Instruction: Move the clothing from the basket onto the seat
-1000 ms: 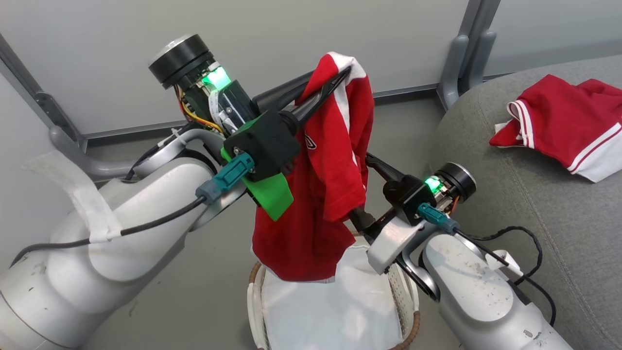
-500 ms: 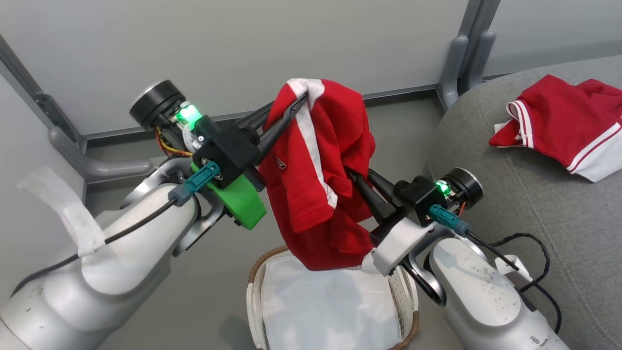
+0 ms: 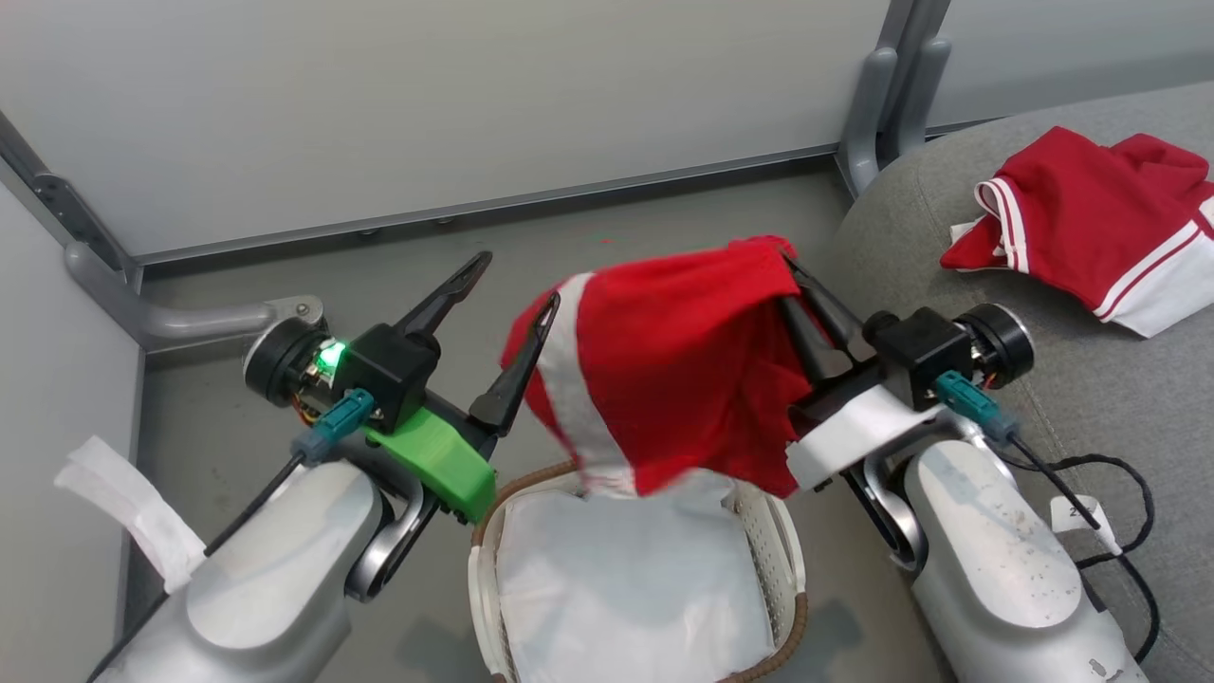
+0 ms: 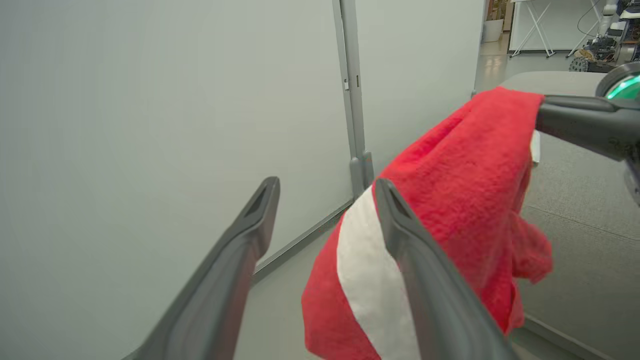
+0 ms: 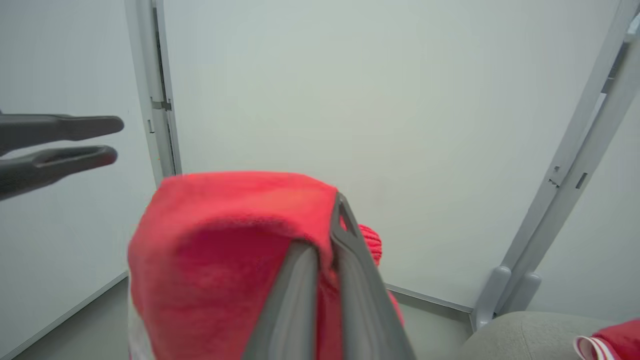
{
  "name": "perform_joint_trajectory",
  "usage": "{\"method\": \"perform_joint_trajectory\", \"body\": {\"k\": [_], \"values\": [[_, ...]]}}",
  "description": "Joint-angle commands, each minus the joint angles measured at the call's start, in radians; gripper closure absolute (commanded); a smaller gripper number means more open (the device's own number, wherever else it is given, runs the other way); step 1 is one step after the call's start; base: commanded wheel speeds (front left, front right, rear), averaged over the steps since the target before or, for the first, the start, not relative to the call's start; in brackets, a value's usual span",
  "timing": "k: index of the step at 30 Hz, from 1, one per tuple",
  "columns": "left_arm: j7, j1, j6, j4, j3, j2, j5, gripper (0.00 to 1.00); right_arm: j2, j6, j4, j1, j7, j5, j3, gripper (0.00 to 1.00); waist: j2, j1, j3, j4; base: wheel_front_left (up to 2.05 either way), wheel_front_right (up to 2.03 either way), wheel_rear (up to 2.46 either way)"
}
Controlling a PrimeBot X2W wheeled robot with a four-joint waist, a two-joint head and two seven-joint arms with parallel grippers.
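A: Starting left of the basket (image 3: 517, 479): what of the left fingers (image 3: 526, 351)?

B: Up and to the left of the basket's rim. Spread wide (image 4: 425, 280), gripping nothing. Inner one right by the white stripe of the red garment (image 3: 683, 360); touching or just clear, cannot tell.

A: And straight above the basket?

B: Red garment, hanging in the air over the far rim, with the lower hem dangling just above the white liner (image 3: 626, 588). Bunched wide rather than long: stripe end toward the left, pinched corner up at the right.

A: Pinched by what?

B: Right fingers (image 3: 823, 327), above and to the right of the basket, pressed together on the top right corner of the cloth. Plain from the right wrist too (image 5: 350, 280): closed tight, red fabric folded over them.

A: Further right of the basket?

B: Grey seat (image 3: 1043, 379), close beside it. Other red garment (image 3: 1091, 218) already lying on top, well away from the basket.

A: So which way next?

B: Rightward, probably. Load already in the arm nearer the seat. Needs only a swing away from the basket and over the seat's edge. Worth keeping the loose stripe end clear of the left fingers, and lifting enough to stop the hem dragging on the rim.
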Motion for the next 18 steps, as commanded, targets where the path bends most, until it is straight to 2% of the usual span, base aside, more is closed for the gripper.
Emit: {"method": "perform_joint_trajectory", "body": {"k": [1, 11, 18], "values": [[-0.006, 0.033, 0.002, 0.005, 0.008, -0.004, -0.004, 0.0, -0.003, -0.001, -0.012, 0.018, -0.002, -0.01, -0.021, 1.0, 0.0109, 0.0, 0.004, -0.002, 0.0, 0.0, 0.0], [-0.007, 0.165, -0.01, -0.008, 0.095, -0.057, 0.046, 0.0, -0.003, -0.001, -0.063, 0.049, -0.002, -0.052, -0.136, 1.0, 0.0109, 0.0, 0.02, -0.015, 0.0, 0.0, 0.0], [-0.007, 0.215, -0.027, -0.001, 0.15, -0.096, 0.088, 0.0, -0.003, -0.001, -0.088, 0.064, -0.002, -0.052, -0.175, 1.0, 0.0109, 0.0, 0.063, -0.081, 0.0, 0.0, 0.0]]}}
